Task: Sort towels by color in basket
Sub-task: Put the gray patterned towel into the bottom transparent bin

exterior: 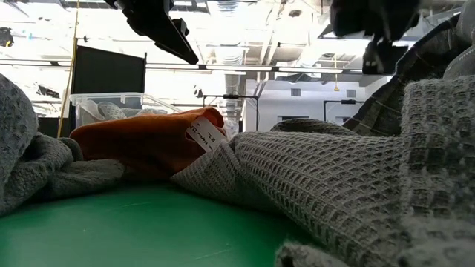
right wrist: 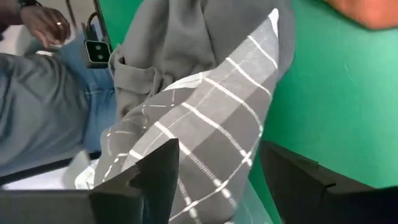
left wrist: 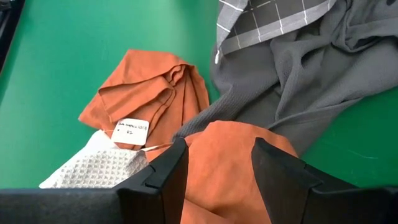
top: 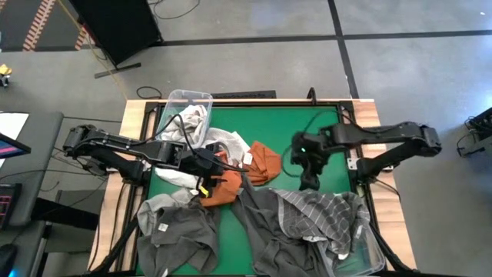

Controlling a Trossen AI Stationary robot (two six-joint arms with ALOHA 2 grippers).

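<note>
The left gripper (top: 206, 185) is well above the green table mat (top: 288, 181), near its middle, with its two dark fingers (left wrist: 166, 177) spread apart and a rust orange towel (left wrist: 227, 162) bunched between them; whether they pinch the cloth cannot be told. Just beyond lies a second rust orange towel (left wrist: 149, 93) with a white label (left wrist: 132, 129), and beside it a white waffle-weave towel (left wrist: 96, 168).

The right gripper (top: 309, 181) hovers above bare mat on the right side, its fingers (right wrist: 155, 171) parted and holding nothing. Below it spreads a dark grey towel with thin white grid lines (right wrist: 205, 137), lying across a plain dark grey towel (top: 269, 227) along the near edge.

A clear plastic bin (top: 188, 104) at the far left corner holds pale cloth (top: 192, 123). Another grey towel (top: 177, 231) lies crumpled at the near left. A second clear bin (top: 373, 250) sits at the near right corner, partly covered by cloth. A person in blue jeans (right wrist: 50, 118) stands beside the table.
</note>
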